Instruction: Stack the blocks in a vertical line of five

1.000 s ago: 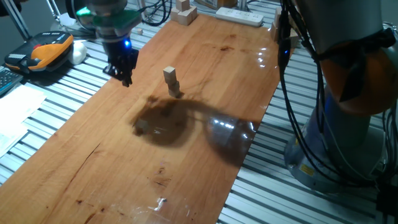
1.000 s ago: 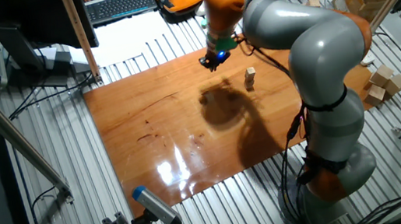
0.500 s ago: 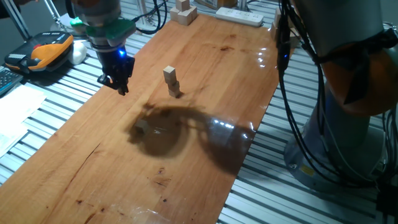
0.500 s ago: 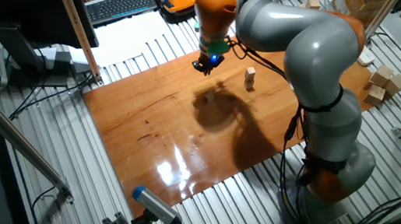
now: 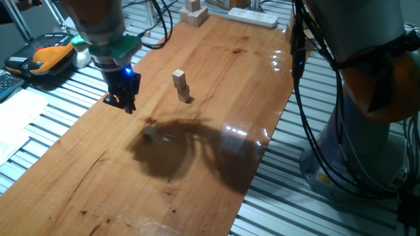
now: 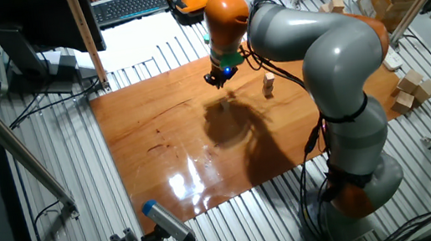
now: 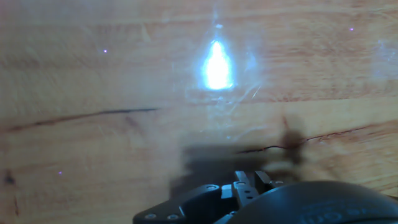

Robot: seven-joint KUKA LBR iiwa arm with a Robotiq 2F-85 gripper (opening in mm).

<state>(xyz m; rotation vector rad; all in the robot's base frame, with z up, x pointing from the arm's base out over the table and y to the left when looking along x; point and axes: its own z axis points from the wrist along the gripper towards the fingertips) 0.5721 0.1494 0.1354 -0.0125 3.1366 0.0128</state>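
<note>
Wooden counter (image 5: 216,78) carries a short stack of blocks (image 5: 181,86); claw (image 5: 123,105) hovers left of it, jaws closed.

The end effector (image 5: 123,103) has drifted farther from the stacked blocks (image 5: 181,86) (toward the board's near-left side).

arm (image 6: 332,45): grey rounded casing, orange joints | cables: black, down its side | wrist: green ring, blue light | gripper (image 5: 123,103): black, two short fingers | hand view: dark housing, seemingly small screws, blurred
</note>
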